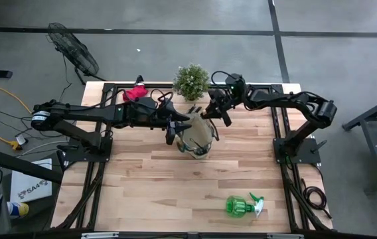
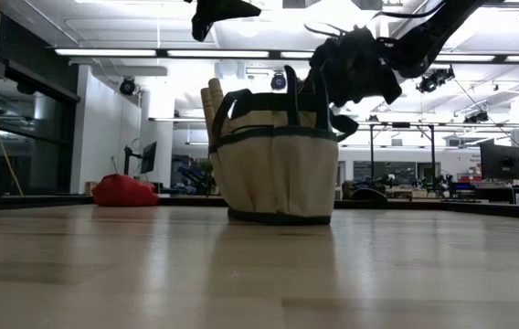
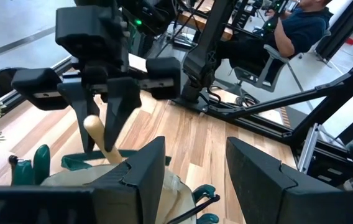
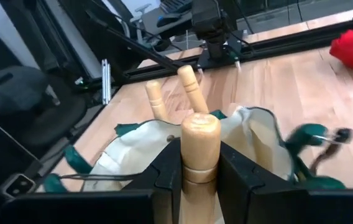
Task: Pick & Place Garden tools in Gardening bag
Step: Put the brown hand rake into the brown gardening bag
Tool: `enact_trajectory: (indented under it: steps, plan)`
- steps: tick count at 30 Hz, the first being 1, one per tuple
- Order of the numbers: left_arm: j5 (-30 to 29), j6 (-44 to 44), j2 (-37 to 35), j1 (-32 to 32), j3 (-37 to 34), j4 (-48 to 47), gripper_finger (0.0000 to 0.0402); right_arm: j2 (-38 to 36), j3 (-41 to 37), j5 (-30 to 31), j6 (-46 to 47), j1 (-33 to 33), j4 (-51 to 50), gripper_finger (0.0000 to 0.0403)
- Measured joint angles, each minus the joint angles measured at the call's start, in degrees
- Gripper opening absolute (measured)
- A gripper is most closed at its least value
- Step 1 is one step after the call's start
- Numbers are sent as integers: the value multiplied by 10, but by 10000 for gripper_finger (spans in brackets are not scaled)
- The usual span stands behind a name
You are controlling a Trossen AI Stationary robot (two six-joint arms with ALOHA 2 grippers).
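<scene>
The tan gardening bag (image 1: 197, 138) with dark green trim stands upright at the table's far middle. Two wooden tool handles (image 4: 189, 84) stick up out of it, leaning on its rim. Over the bag's right rim, my right gripper (image 4: 200, 149) is shut on a third wooden-handled tool. My left gripper (image 3: 195, 155) hovers open above the bag's left rim with nothing between its fingers. The red glove bundle (image 1: 134, 93) lies at the far left. The green spray bottle (image 1: 241, 206) lies on its side near the front right. My right gripper pinches the tool's wooden handle (image 4: 200, 163) between its two fingers, just below the rounded free end (image 4: 200, 127), which stands out past the fingertips. The fingers come from the table's right, slanting a little down. The gripper itself hides the rest of the tool.
A small bushy potted plant (image 1: 192, 81) stands just behind the bag at the far edge. Dark frame rails (image 1: 102, 143) run along both sides of the table. A person sits beyond the table (image 3: 297, 28). Bare wood (image 1: 175, 192) lies between the bag and the near edge.
</scene>
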Motion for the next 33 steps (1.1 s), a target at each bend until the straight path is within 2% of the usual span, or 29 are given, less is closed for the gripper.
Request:
enact_trajectory:
  steps: [8,16,21,28,33]
  plan:
    - [0,1,0,0,0,0,167,0,0,77,-6,28,1,60]
    - [1,1,0,0,0,0,167,0,0,18,39,34,66,60]
    - [11,1,0,0,0,0,167,0,0,3,53,34,78,60]
    - [11,1,0,0,0,0,167,0,0,38,53,40,74,61]
    - [11,1,0,0,0,0,167,0,0,47,52,40,72,77]
